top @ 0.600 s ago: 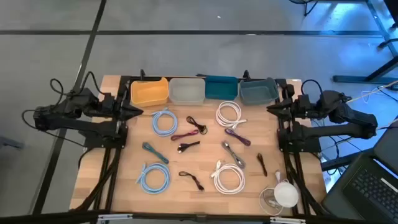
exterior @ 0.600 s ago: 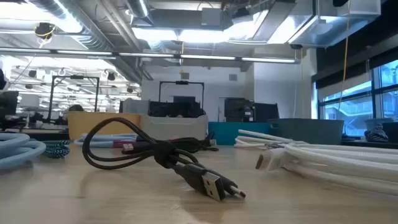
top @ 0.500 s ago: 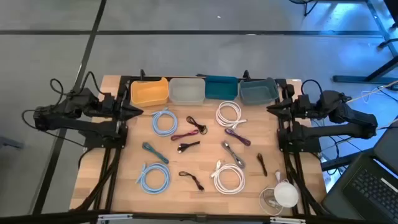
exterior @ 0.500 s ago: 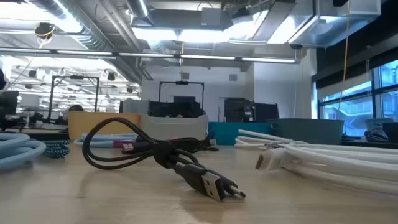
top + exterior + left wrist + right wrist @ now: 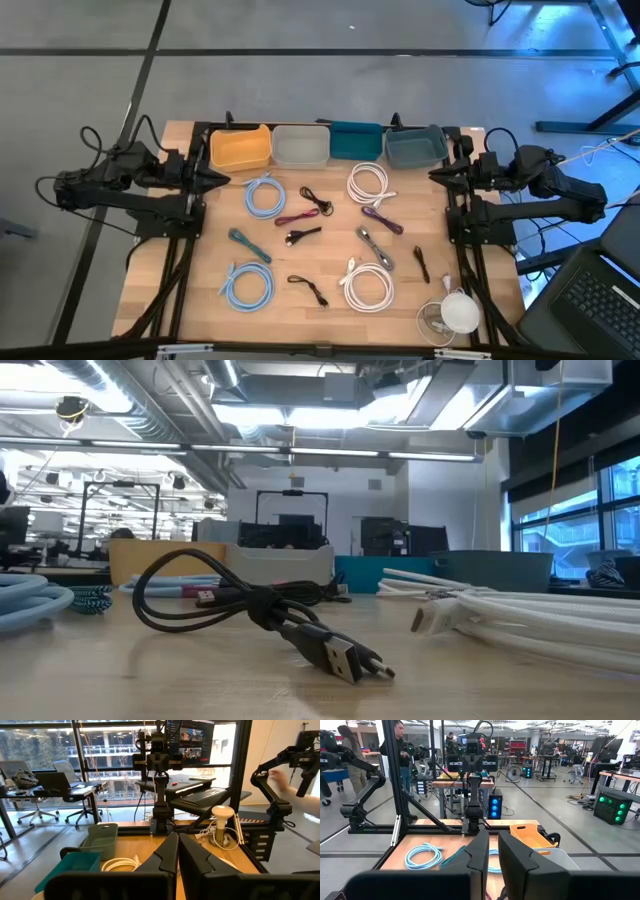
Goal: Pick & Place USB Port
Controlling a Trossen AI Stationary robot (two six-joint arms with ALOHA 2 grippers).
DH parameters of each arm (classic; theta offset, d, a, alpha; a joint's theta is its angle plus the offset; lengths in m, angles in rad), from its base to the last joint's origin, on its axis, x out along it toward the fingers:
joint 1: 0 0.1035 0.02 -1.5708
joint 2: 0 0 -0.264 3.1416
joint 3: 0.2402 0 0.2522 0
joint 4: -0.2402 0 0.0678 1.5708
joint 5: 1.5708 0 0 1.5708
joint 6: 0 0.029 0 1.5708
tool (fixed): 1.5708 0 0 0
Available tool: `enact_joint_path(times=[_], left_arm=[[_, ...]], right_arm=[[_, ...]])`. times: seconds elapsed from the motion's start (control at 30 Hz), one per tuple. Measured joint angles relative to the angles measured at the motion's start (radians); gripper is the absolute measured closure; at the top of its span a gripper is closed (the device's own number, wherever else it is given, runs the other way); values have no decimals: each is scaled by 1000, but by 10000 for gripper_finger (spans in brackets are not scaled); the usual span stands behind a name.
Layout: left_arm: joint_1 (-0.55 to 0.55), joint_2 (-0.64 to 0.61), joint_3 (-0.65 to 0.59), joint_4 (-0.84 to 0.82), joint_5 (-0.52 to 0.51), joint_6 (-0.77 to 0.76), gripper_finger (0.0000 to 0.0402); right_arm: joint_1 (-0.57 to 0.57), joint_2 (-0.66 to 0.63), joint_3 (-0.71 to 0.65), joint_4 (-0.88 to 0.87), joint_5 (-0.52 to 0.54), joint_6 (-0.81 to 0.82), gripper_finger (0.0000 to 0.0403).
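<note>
Nearest the low camera, a short black USB cable [image 5: 260,610] is seen lying loosely looped on the table [image 5: 330,255], its plug [image 5: 345,657] pointing forward; in the high view it [image 5: 308,289] sits near the front edge, between a blue coil [image 5: 248,286] and a white coil [image 5: 367,286]; it is judged light, limp and apt to trail, so the stiff plug or the bundled middle is the better place to be taken. Farther back, four bins [image 5: 328,146] are ranged along the rear edge. Both arms are parked outside the table's sides; the left gripper [image 5: 215,178] is held with jaws closed and empty; the right gripper [image 5: 437,176] shows jaws nearly together, holding nothing.
</note>
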Motion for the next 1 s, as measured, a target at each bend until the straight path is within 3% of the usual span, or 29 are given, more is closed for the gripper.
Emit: enact_joint_path(times=[0.53,0.7,1.0], left_arm=[[0,0,0,0,0,0,396],[0,0,0,7,-2,26,394],[0,0,0,42,-11,19,396]], right_arm=[[0,0,0,6,0,0,359],[0,7,0,88,0,-59,359],[0,42,0,195,5,16,359]])
